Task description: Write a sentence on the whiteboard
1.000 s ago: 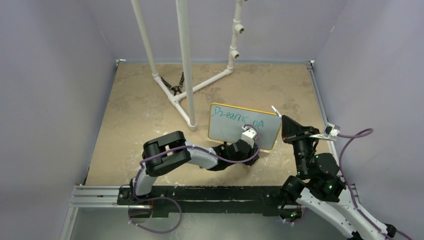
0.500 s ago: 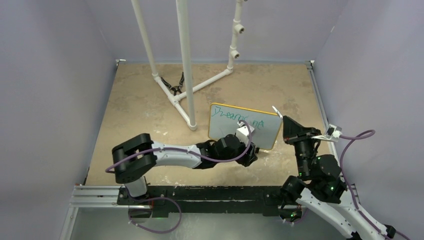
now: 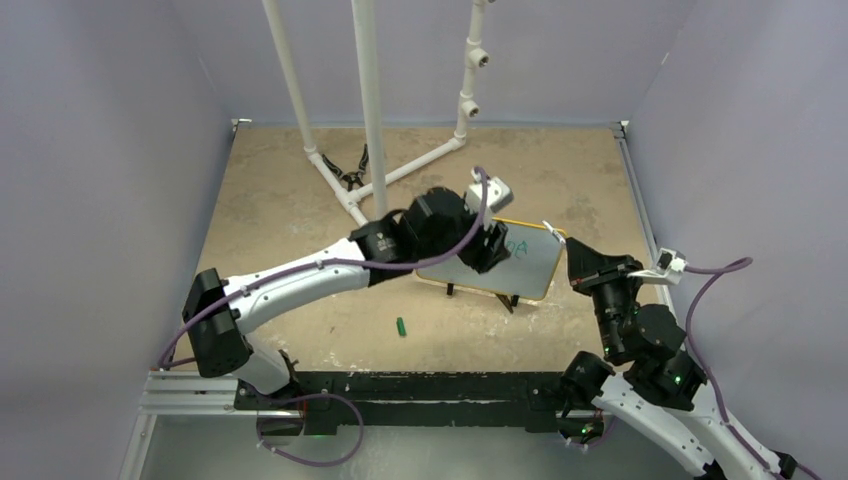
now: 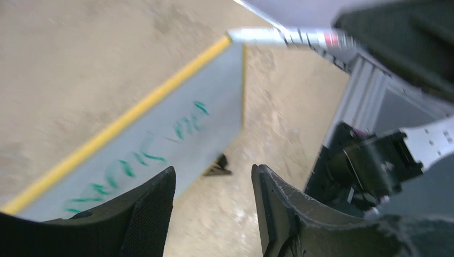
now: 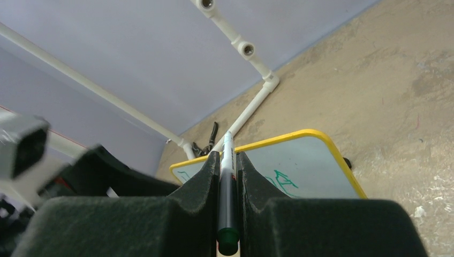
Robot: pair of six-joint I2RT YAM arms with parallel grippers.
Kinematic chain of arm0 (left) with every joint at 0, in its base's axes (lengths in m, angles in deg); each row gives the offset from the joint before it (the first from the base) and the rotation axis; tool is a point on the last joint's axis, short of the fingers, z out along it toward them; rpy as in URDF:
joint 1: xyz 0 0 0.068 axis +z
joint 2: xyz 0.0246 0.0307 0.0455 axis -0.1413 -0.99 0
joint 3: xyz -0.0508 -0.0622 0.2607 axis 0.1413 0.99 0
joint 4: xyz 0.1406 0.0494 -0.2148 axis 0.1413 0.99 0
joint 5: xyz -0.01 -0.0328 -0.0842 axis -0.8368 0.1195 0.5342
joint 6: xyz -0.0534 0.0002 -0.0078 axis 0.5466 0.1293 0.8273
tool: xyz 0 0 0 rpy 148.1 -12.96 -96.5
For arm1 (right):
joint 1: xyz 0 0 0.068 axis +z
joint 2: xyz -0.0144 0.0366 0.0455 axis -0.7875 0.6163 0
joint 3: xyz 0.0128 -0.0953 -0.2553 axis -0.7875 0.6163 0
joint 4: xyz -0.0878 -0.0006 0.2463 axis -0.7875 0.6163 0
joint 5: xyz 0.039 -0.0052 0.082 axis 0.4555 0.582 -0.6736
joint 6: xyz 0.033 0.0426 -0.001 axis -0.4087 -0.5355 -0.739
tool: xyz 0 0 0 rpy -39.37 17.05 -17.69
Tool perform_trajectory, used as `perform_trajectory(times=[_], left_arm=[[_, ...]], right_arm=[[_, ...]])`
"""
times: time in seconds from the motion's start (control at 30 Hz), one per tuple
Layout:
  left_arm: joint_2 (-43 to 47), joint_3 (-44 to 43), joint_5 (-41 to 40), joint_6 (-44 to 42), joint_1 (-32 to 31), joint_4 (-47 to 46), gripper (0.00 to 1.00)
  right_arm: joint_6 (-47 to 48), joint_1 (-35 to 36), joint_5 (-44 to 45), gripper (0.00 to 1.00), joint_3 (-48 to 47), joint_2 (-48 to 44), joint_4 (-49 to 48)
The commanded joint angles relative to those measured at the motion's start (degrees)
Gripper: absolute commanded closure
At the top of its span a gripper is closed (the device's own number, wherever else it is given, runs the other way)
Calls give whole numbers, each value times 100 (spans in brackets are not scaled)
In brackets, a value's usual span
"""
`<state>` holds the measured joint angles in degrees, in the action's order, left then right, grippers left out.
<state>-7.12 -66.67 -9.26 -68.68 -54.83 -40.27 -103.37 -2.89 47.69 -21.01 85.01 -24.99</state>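
The whiteboard [image 3: 535,265] stands tilted on small black feet, right of the table's middle, its yellow rim showing. Green lettering of the sentence [image 4: 134,160] runs along its top; the left end is hidden in the top view by my left arm. My left gripper [image 3: 490,248] hovers over the board's upper left part, open and empty [image 4: 213,174]. At the board's right edge, my right gripper [image 3: 578,255] is shut on a marker [image 5: 227,182] whose white tip points up past the board [image 5: 305,166].
A white pipe frame [image 3: 370,130] rises behind the board, with a black clip at its foot. A small green piece [image 3: 401,327] lies on the table in front of the board. Purple walls close in three sides.
My left arm has swung up and back from the board's front to above its upper left, and its jaws have opened. The small green piece now shows on the table. The right arm has barely moved.
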Motion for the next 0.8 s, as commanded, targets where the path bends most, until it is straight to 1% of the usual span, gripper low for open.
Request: perform_trajectory(times=[0.0, 0.07, 0.2, 0.3, 0.43, 0.57, 0.63, 0.77], left_arm=[[180, -943, 329, -780, 512, 737, 45], [11, -1351, 633, -984, 747, 871, 45], [-511, -2033, 1594, -1092, 1311, 945, 44], [-946, -2570, 2037, -1327, 1435, 1273, 44], [-1387, -2978, 2736, -1785, 1477, 1577, 44], [-1764, -3260, 2833, -2207, 1473, 1913, 44], [-1924, -3389, 2864, -2400, 1479, 2081, 44], [-2120, -3508, 2919, -2546, 1479, 2100, 44]], right_arm=[[-371, -10, -19, 100, -131, -6, 344], [-442, -10, -54, 100, -110, 18, 417], [-707, -10, 198, 100, -235, 244, 876], [-695, -10, 202, 100, -300, 475, 1011], [-549, -10, 52, 100, -263, 953, 883], [-662, -10, -36, 100, -359, 1322, 1034], [-660, -10, -69, 100, -347, 1295, 1023], [-664, -10, -100, 100, -362, 1195, 1020]])
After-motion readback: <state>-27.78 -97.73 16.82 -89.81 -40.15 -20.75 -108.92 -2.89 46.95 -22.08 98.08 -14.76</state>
